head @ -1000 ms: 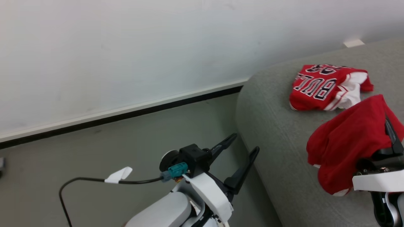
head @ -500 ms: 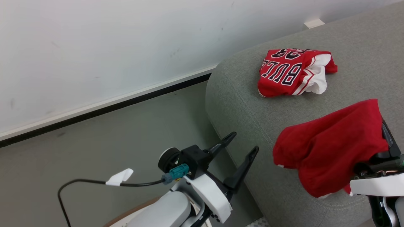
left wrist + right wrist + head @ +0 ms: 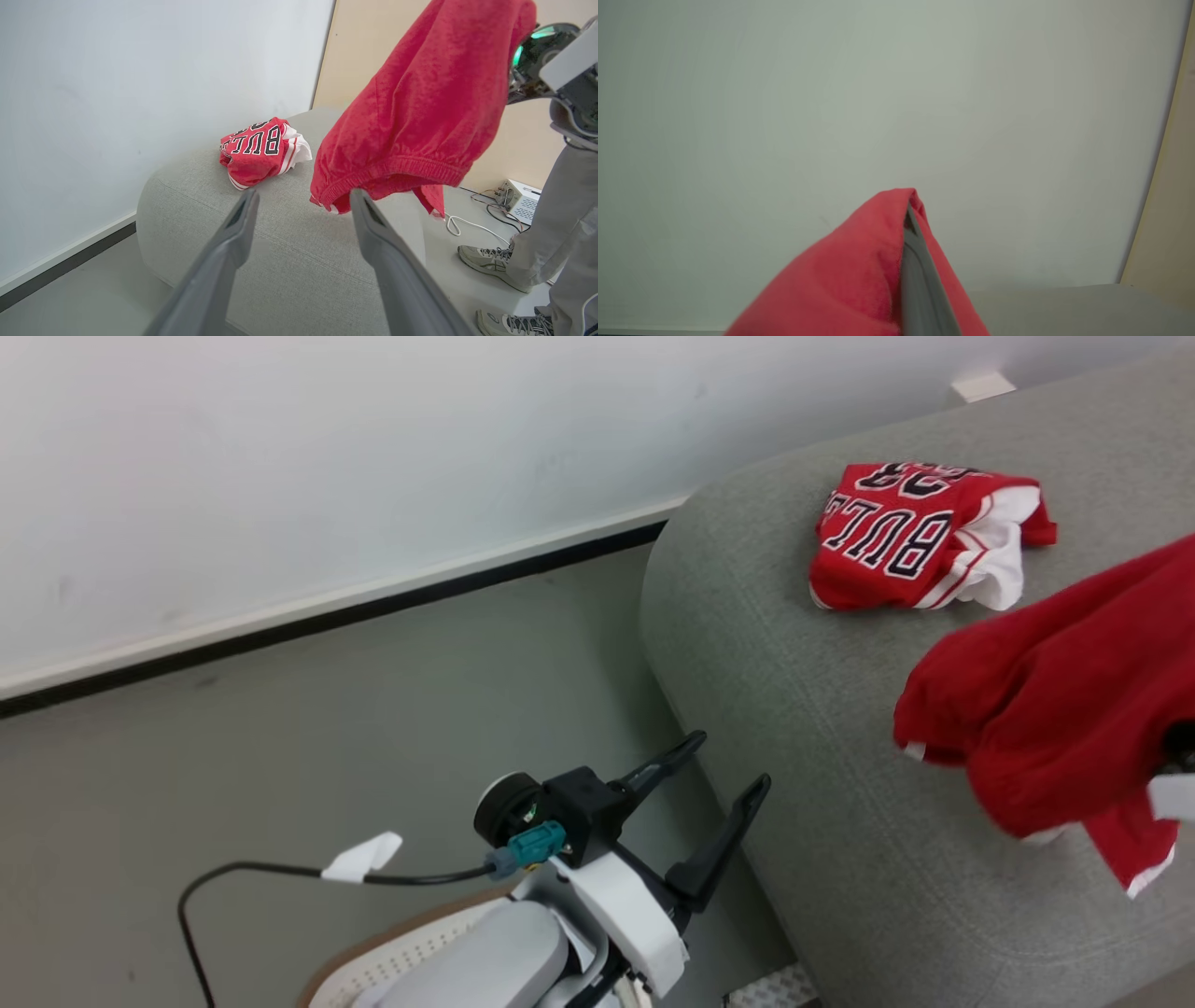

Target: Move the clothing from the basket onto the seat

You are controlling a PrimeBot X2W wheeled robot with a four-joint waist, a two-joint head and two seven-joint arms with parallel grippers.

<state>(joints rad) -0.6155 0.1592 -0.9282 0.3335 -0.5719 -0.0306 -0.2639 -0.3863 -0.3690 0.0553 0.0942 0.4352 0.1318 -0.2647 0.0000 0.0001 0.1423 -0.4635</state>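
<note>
Two dark fingers of my right gripper (image 3: pixel 909 210) are clenched on the plain red garment (image 3: pixel 1055 709), pressed together with the cloth folded over their tips and falling away on both sides. From there the garment hangs free in a bunched drape, elastic hem and a strip of white edging lowest, with the seat (image 3: pixel 794 709) below and behind it; I cannot tell that any part of it rests on the cushion. My left gripper (image 3: pixel 728 761) is released, its two fingers spread wide with nothing between them, held beside the rounded end of the seat and pointing toward it. Under that arm, the perforated white wall and tan rim of the basket (image 3: pixel 420 959) peek out at the bottom of my head view. Farther back on the grey upholstery lies the jersey (image 3: pixel 906 537), crumpled, its block lettering facing up and its white striped trim turned toward the right, well apart from the cloth I hold. A black cable (image 3: pixel 261 870) loops over the grey floor (image 3: pixel 373 728), which meets a white wall (image 3: pixel 373 476). In my left wrist view a person's legs (image 3: pixel 551 224) in pale trousers and sports shoes stand past the seat.
</note>
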